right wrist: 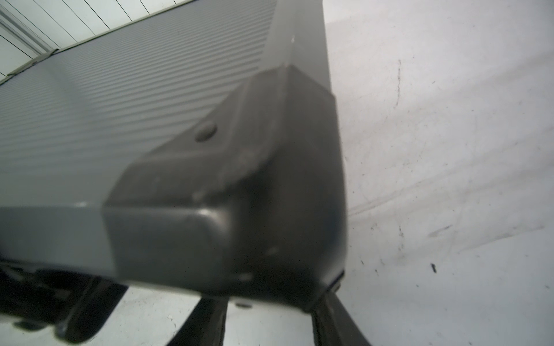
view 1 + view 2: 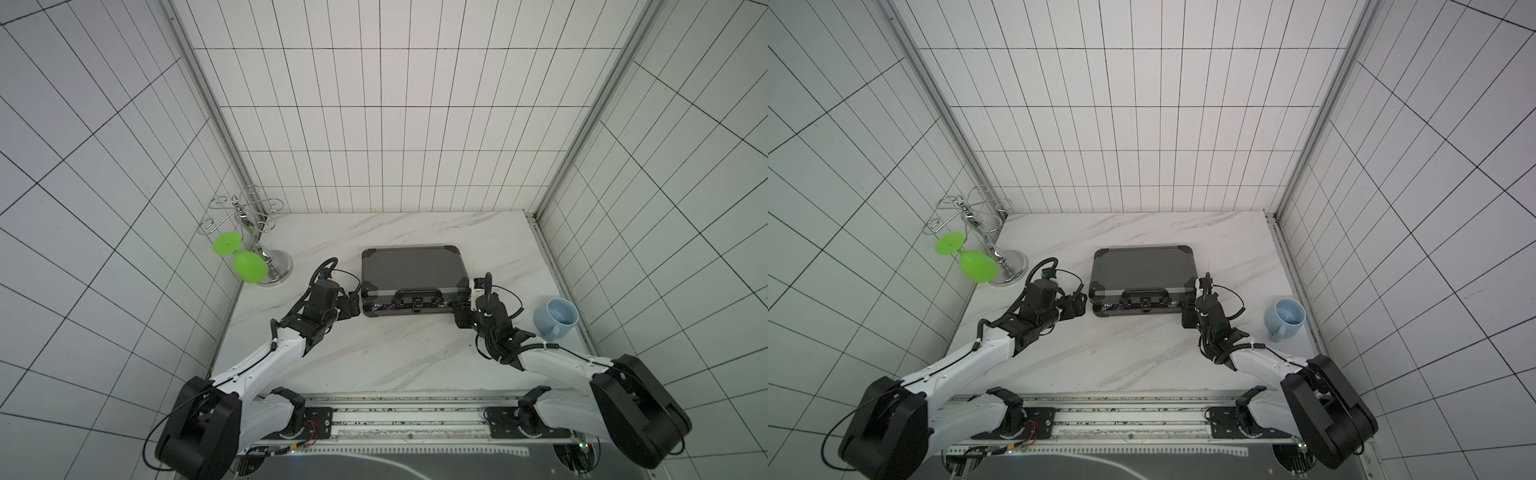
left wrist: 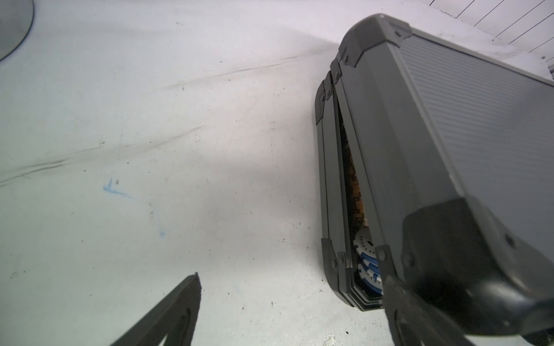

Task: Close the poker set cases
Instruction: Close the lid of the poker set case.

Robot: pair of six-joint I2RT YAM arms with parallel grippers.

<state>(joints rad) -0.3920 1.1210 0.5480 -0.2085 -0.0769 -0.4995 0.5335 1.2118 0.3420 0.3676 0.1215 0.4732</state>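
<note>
The poker set case (image 2: 409,270) (image 2: 1142,270) lies flat mid-table, dark grey and ribbed, with black corner caps and its handle facing me. Its lid rests slightly ajar: in the left wrist view a narrow gap along the case (image 3: 449,119) shows blue and white chips (image 3: 370,263). My left gripper (image 2: 355,307) (image 3: 292,278) is open at the front left corner, with one finger against the lid's corner cap. My right gripper (image 2: 459,316) (image 1: 266,299) is at the front right corner. Its fingers stand apart under the corner cap (image 1: 227,191) and hold nothing.
A pale blue mug (image 2: 557,320) stands right of the right arm, near the table's right edge. A chrome glass rack (image 2: 249,224) with a hanging green glass (image 2: 249,266) stands at the back left. Tiled walls close in three sides.
</note>
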